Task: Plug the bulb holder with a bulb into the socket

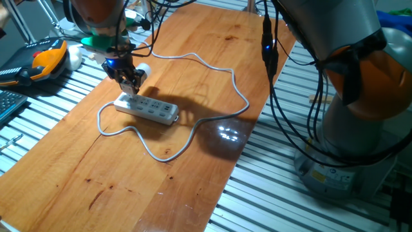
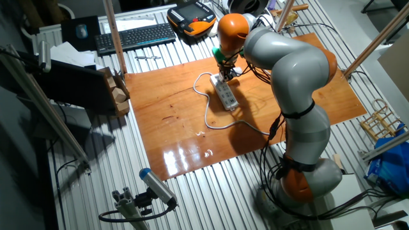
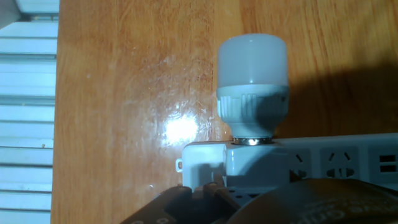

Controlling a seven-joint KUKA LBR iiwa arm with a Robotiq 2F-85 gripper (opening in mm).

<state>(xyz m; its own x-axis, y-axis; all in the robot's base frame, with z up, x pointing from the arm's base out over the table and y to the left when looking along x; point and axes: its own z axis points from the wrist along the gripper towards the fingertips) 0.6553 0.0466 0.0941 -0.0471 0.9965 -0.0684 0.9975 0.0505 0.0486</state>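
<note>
One light plastic bulb holder (image 3: 252, 163) sits against the socket (image 1: 147, 108) at lower centre of hand view, fragile bulb (image 3: 252, 59) poking up. I'd pinch the stiff body, never the bulb. Can't tell my end effector's (image 1: 131, 86) opening.

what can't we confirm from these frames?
- Plug prongs: hidden in the hand view under the bulb holder against the socket, so seating is unknown.
- Bulb lit or not: unclear.
</note>
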